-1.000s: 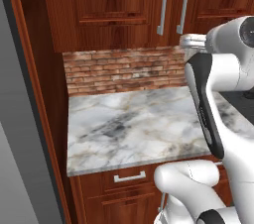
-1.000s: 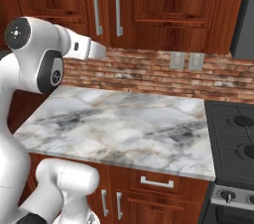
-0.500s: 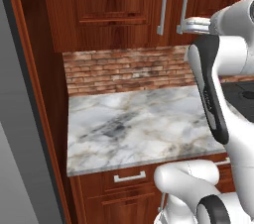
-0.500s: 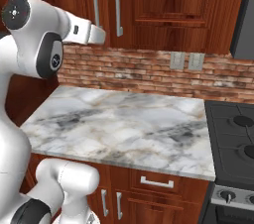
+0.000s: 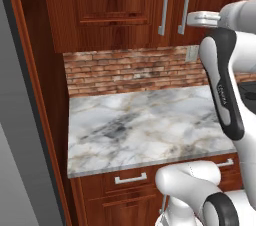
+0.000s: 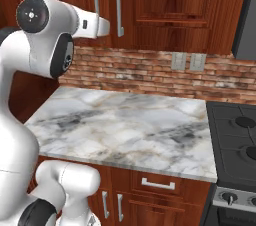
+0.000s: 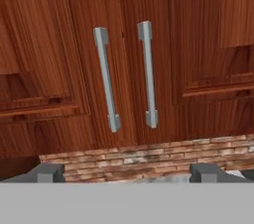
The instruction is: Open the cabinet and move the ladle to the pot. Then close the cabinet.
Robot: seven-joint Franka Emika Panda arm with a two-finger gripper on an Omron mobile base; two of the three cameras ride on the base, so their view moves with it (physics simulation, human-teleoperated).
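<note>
Left base view: the reddish-brown wood cabinet point(image 5: 125, 7) sits at twelve o'clock, doors shut; no readable writing.

Right base view: the arm points toward its silver bar handles point(image 6: 119, 5).

Hand view: the gripper point(image 7: 126, 173) gapes wide below both handles; approaching between them risks catching neither.

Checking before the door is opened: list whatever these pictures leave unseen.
- Cabinet inside: all views, behind its shut doors; no ladle visible.
- Stove: right base view, cut by the right edge; no pot visible.
- Pincer: hand view, fingertips alone above the bottom edge, wide apart.
</note>
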